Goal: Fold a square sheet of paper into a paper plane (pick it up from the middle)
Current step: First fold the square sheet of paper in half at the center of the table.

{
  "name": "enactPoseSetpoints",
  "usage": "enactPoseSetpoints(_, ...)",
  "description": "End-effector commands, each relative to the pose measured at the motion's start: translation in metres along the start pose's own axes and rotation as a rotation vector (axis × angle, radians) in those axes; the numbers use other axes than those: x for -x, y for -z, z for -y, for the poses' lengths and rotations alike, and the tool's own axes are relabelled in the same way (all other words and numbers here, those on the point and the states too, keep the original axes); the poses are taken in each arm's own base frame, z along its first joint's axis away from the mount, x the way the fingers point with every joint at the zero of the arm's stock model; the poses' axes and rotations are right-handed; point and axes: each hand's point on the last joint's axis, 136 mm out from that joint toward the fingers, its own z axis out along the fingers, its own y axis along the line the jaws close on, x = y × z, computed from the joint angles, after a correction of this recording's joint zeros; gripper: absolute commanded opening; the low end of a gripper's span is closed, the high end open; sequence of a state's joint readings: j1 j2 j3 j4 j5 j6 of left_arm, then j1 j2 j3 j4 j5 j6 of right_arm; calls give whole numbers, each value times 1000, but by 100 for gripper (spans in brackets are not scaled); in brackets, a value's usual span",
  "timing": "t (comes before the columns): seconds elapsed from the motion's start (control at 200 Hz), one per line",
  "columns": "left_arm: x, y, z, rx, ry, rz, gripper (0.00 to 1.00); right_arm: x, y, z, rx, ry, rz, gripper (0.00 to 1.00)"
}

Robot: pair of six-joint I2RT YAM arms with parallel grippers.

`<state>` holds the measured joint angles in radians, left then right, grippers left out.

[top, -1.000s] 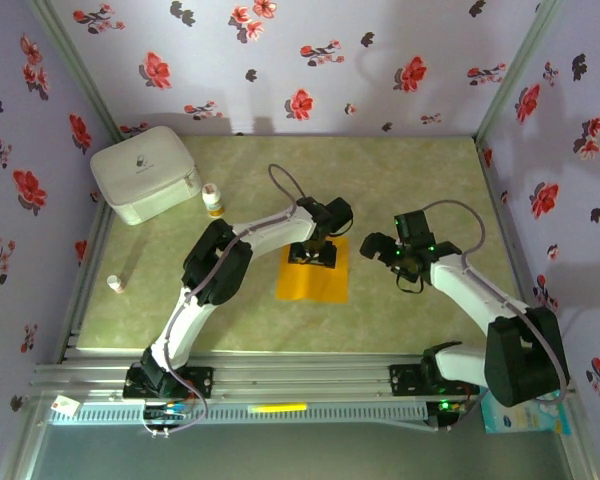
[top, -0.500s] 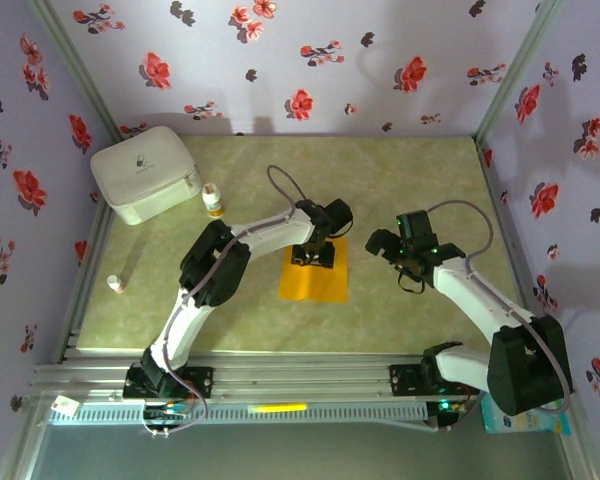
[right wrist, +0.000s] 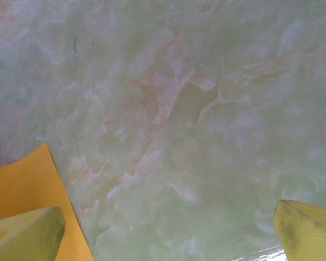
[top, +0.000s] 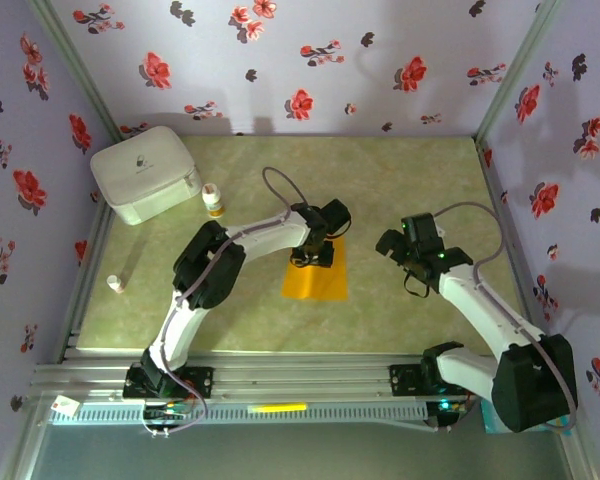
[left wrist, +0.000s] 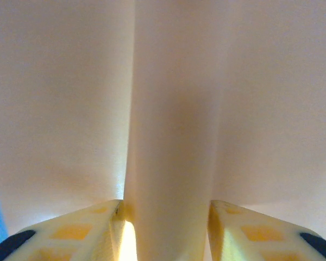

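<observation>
The paper (top: pixel 315 282) looks thin, matt and smooth. The table (top: pixel 410 180) has a marbled, faintly glossy top. The box (top: pixel 145 172) is smooth white plastic, and the rail (top: pixel 300 378) is bare metal.

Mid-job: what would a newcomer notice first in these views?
The bright orange square sheet of paper at the middle of the green marbled table, bunched into a ridge between the left fingers. The right fingers hang wide open beside its right edge; a white rounded box sits far left.
</observation>
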<state>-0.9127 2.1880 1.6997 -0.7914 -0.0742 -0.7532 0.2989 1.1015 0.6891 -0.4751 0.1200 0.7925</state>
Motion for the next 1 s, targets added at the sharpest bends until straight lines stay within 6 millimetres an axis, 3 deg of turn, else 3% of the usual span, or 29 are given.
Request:
enactPoseSetpoints(0.0,7,24,12,-75,9,51,42,2,2,0,21,2,13,99)
enactPoseSetpoints(0.4,15,53,24,-262,77,91,39,0,-7,-29,229,-102,-75,99)
enactPoseSetpoints(0.555,23,73,34,-446,134,110,39,2,1,-40,248,-12,-108,99)
enactPoseSetpoints(0.795,31,105,59,-821,192,121,40,3,11,-47,304,-10,-103,94)
enactPoseSetpoints(0.995,20,94,55,-847,220,87,40,1,19,-71,437,-1,-127,92)
